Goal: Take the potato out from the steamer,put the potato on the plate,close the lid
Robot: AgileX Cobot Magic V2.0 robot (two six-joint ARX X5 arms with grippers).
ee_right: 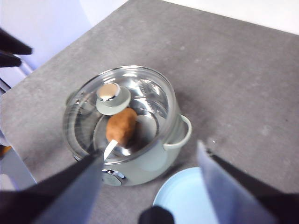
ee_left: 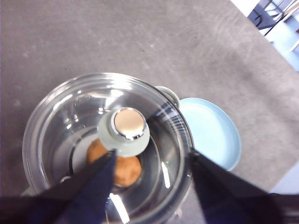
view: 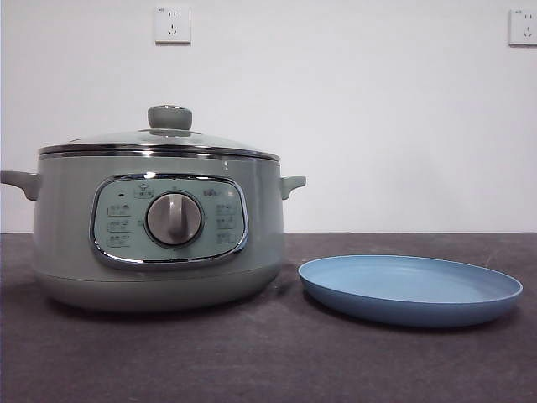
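One pot [view: 159, 243], one glass lid [view: 159, 141] with one knob [view: 169, 117], one potato [ee_right: 121, 126], one blue plate [view: 410, 290], two wall sockets [view: 172, 25], two pot handles [view: 291, 184], one dial [view: 174, 220].

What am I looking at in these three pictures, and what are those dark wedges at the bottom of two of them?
This is a two-armed robot at a grey table. One picture comes from a low camera looking across the table; the other two come from cameras on the wrists, looking down. The dark wedges are each hand's own two jaws: the left hand and the right hand, both open and holding nothing. On the table stand a green steamer with its glass lid on, a potato inside, and an empty blue plate beside it.
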